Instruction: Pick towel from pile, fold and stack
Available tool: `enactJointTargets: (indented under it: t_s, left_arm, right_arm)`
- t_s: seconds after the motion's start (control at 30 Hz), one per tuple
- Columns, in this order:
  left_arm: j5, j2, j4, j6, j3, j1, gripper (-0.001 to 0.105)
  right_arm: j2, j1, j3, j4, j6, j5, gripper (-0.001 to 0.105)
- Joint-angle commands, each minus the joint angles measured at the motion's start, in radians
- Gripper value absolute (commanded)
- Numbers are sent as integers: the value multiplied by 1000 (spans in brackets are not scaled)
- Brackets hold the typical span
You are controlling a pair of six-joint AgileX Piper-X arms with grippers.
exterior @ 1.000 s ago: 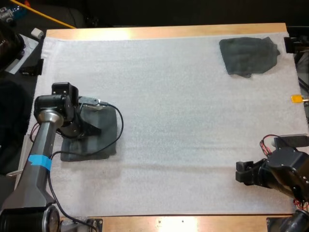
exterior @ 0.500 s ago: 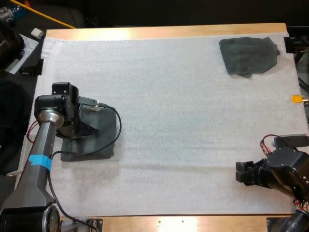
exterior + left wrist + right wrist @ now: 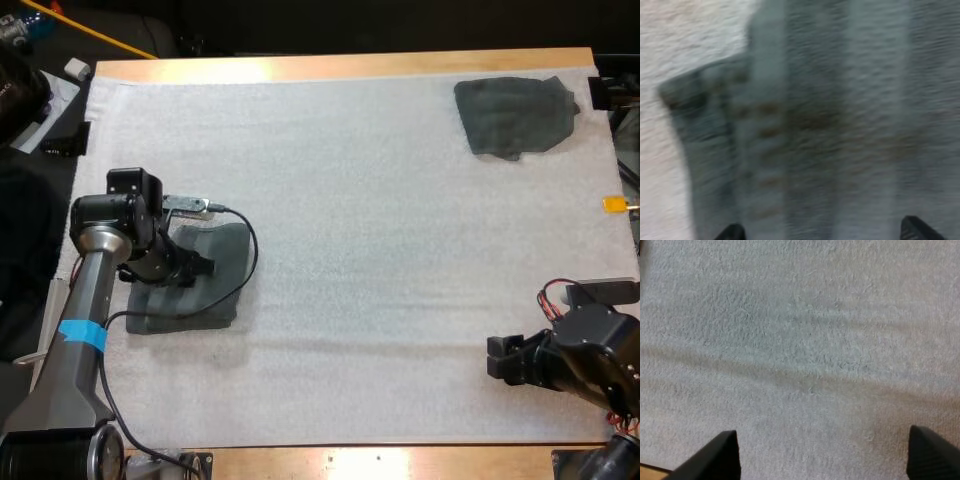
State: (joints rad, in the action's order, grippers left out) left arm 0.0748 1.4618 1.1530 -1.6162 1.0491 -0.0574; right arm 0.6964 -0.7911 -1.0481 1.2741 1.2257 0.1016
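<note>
Directly under my right gripper (image 3: 503, 362) there's just bare white foam mat (image 3: 400, 330), and its two black fingers are spread wide with nothing between them. Further out and well off to its left, my left gripper (image 3: 197, 268) hangs low over the folded stack of dark grey-green towels (image 3: 222, 290). In the left wrist view its fingertips stand apart too, with cloth straight beneath them, and they aren't pinching any of it as far as I can tell.

What matters next imo: the crumpled dark grey-green towel (image 3: 515, 115) lies pretty much straight ahead of the right gripper, well apart from it, and diagonally across the whole mat from the left one. Its longer side runs crosswise to a straight forward reach. So the right arm looks like the nearer one for the pick.
</note>
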Motion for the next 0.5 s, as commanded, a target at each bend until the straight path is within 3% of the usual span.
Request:
enactJointTargets:
  t_s: [0.0,0.47]
  left_arm:
    - [-99,-14,-7,-17,2,6,60]
    - [-156,61,-168,-71,-132,-64,60]
  right_arm:
    - [-6,-2,-5,8,1,-2,67]
    - [-9,-3,-8,12,-2,-7,67]
